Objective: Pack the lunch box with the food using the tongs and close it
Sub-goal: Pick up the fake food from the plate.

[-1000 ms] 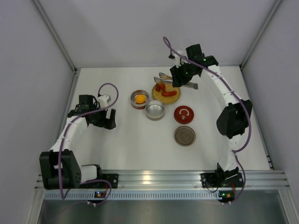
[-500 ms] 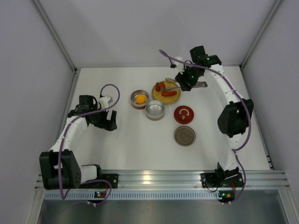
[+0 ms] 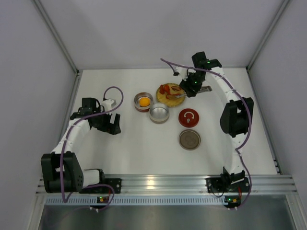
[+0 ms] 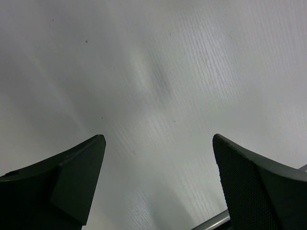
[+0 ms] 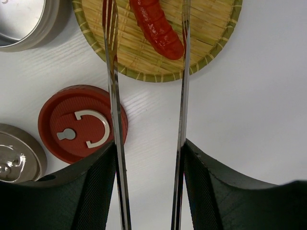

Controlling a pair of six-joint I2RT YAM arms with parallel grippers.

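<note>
My right gripper (image 3: 191, 86) (image 5: 149, 143) is shut on the tongs (image 5: 114, 96) (image 3: 178, 94); its fingers press both silver arms from outside. The tongs' arms stand apart and reach over the woven plate (image 5: 211, 28) (image 3: 165, 99). A glossy red piece of food (image 5: 156, 26) lies on the plate between them, untouched. More red pieces (image 3: 166, 89) sit at the plate's far left. The orange ball (image 3: 143, 101) lies in one lunch box tin (image 3: 136, 106); beside it stands an empty tin (image 3: 159, 113) (image 5: 24, 19). My left gripper (image 3: 111, 125) (image 4: 158, 137) is open over bare table.
A red lid (image 3: 188, 117) (image 5: 72, 124) with a metal ring lies just near of the plate, clear of the tongs. A metal lid (image 3: 189, 139) (image 5: 14, 158) lies nearer still. White walls close the table on three sides.
The right arm has swung the tongs from the plate's far edge to over the plate, toward the near side. The tongs' arms have spread a little. The left arm has not moved.
</note>
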